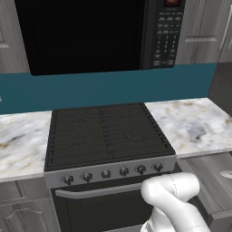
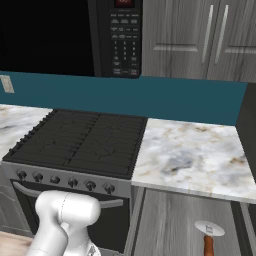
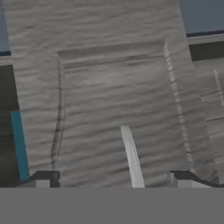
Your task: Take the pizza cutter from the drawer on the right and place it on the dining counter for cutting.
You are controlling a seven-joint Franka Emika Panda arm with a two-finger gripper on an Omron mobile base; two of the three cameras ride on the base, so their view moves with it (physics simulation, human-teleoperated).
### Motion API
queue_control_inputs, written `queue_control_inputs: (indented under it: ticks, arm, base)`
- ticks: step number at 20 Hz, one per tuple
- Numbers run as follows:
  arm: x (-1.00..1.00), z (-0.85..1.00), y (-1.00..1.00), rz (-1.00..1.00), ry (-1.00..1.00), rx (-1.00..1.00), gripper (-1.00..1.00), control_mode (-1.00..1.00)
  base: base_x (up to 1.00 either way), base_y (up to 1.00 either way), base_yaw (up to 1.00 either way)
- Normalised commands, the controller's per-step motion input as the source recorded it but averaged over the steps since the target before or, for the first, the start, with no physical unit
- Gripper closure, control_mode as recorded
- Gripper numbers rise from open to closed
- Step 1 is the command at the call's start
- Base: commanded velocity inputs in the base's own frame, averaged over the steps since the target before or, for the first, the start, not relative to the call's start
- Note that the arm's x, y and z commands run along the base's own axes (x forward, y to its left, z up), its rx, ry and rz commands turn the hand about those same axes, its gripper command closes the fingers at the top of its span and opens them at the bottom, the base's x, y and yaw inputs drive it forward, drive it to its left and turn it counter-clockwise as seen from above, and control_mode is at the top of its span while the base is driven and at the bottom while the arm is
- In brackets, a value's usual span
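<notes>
Looking along your hand (image 3: 112, 179): its fingers stand spread wide, holding nothing | a grey cabinet panel front (image 3: 113, 105) faces it, silver bar handle (image 3: 132, 157) between the fingertips | pizza cutter (image 2: 209, 235) lies in the open drawer (image 2: 170, 225), apart from the hand

Teal backsplash (image 1: 113, 86) behind black stove (image 1: 106, 133)

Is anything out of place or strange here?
Nothing looks spilled or damaged. The drawer beside the stove stands open, and the pizza cutter lies inside it, under the marble worktop.
</notes>
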Motion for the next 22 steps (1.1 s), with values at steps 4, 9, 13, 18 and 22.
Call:
queue_control_inputs:
  ticks: [4, 9, 13, 18, 22]
  arm:
    - [-0.09, 0.84, 0.03, -0.04, 0.06, -0.01, -1.0, -1.0]
    - [-0.07, 1.0, 0.17, -0.08, 0.07, -0.02, -1.0, -1.0]
    - [0.0, 0.98, 0.22, -0.08, 0.06, -0.06, -1.0, -1.0]
    - [0.18, 0.81, 0.17, -0.01, 0.06, -0.03, -1.0, -1.0]
    - [0.4, 0.82, 0.21, 0.0, 0.07, -0.04, -1.0, -1.0]
  base:
    - [0.0, 0.0, 0.0]
    - [0.0, 0.0, 0.0]
    - [0.0, 0.0, 0.0]
    - [0.0, 0.0, 0.0]
    - [0.0, 0.0, 0.0]
